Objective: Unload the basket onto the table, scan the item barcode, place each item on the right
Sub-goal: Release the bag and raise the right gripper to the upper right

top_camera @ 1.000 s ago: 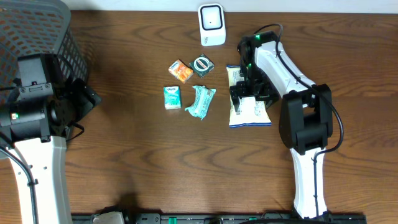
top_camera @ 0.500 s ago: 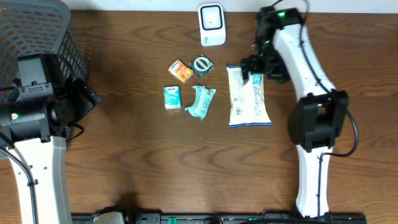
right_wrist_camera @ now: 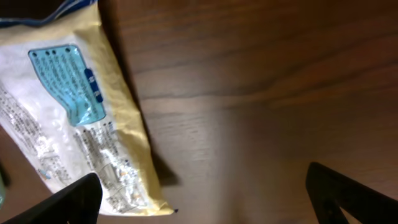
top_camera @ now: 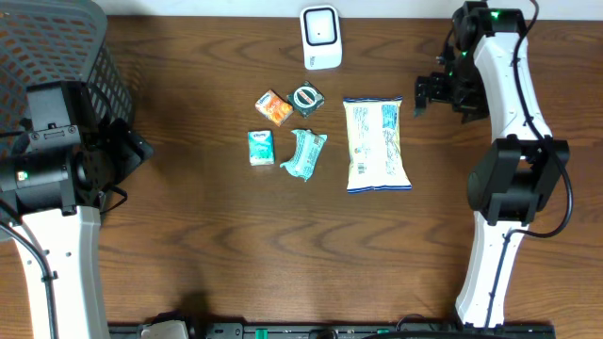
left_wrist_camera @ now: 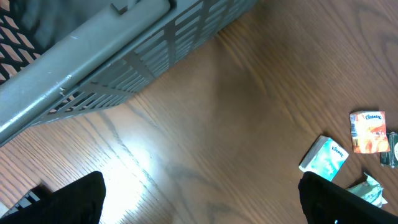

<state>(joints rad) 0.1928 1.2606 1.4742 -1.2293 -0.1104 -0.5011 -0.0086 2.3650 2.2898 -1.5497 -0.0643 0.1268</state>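
Our right end effector (top_camera: 421, 97) hangs wide and empty just up-right of the snack bag (top_camera: 376, 144), which lies flat on the counter (top_camera: 283, 245). Overhead we see the scanner (top_camera: 320, 38) up-left of the bag, four small packets (top_camera: 273, 107) to its left, and the left end effector (top_camera: 130, 151) far left by a grey basket (top_camera: 66, 47). Our left wrist view shows that one's fingers (left_wrist_camera: 68, 202) spread wide, holding nothing. Our right wrist view shows the bag's corner between wide-spread fingers.
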